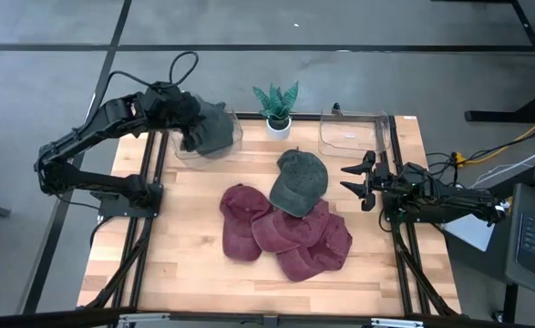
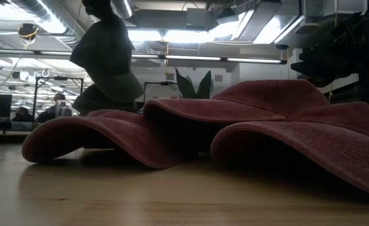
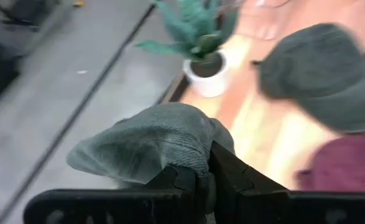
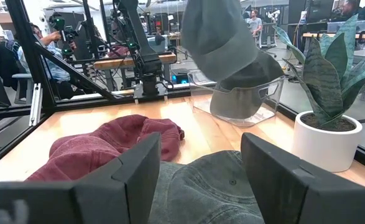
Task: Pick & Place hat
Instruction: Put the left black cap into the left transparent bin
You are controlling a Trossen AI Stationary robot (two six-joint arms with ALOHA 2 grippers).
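Note:
My left gripper (image 1: 187,128) is shut on a grey-green hat (image 1: 210,130) above the clear bin (image 1: 233,138) at the table's far left corner. The hat also hangs dark in the low view (image 2: 105,63) and shows in the right wrist view (image 4: 222,43). A second grey-green hat (image 1: 299,180) lies on a pile of several maroon hats (image 1: 285,235) in the middle of the table. My right gripper (image 1: 356,180) is open, level, at the right of that pile. In its wrist view its fingers stand to either side of the grey hat (image 4: 213,186) without touching it. My left gripper pinches a bunched fold of the grey-green hat's cloth (image 3: 191,163) between its two shut fingers (image 3: 232,180). The hat is lifted clear of the table and hangs crumpled below the fingers. Its lower part (image 4: 241,93) hangs above another grey-green hat in the clear bin.
A second clear bin (image 1: 354,134) stands at the far right of the table. A small potted plant (image 1: 276,105) in a white pot sits between the two bins at the far edge. Bare wood lies near the table's near edge (image 1: 185,273).

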